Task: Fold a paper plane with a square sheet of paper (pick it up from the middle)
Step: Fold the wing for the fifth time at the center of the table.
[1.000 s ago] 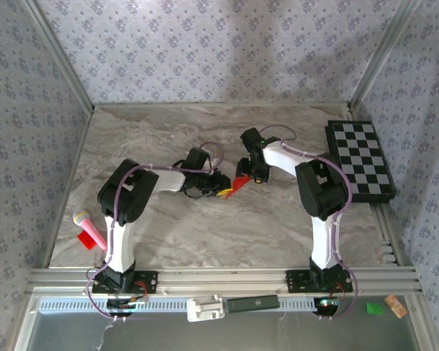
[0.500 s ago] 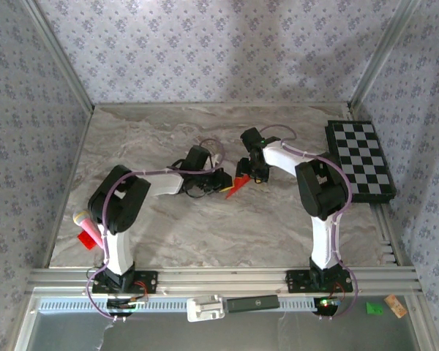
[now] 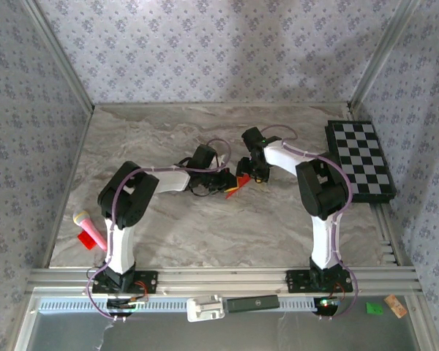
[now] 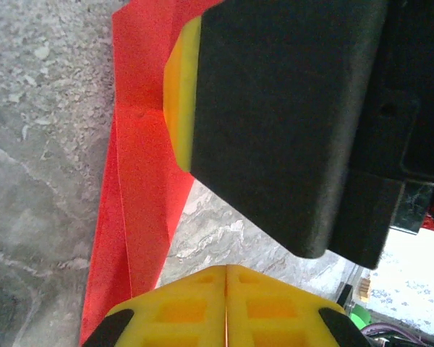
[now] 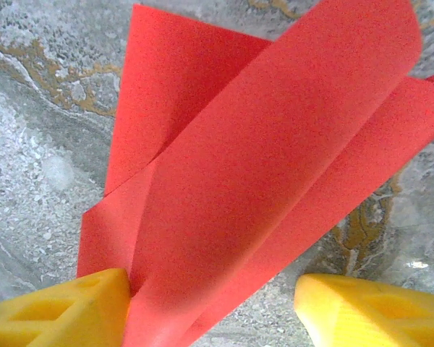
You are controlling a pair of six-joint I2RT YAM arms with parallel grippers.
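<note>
The square sheet of paper (image 3: 235,189) lies on the marble table between both grippers, creased into a narrow, pointed paper plane shape. In the left wrist view its long red folds (image 4: 139,181) run down past the left side of my left gripper (image 4: 226,289). That gripper's yellow pads are pressed together, and no paper clearly shows between them. My right gripper (image 5: 215,314) stands open over the paper (image 5: 260,159). A raised red flap stands between its fingers and touches the left pad (image 5: 65,311). The right gripper's black body (image 4: 289,108) hangs just above the left fingertips.
A black-and-white chequered board (image 3: 360,161) lies at the table's right edge. A pink and yellow microphone-like toy (image 3: 89,228) and a small red scrap (image 3: 85,240) rest at the front left. Patterned walls enclose the table on three sides.
My left gripper has shut and slid slightly right, closer to the right gripper. The red paper has stayed in place. The right arm has stayed put.
</note>
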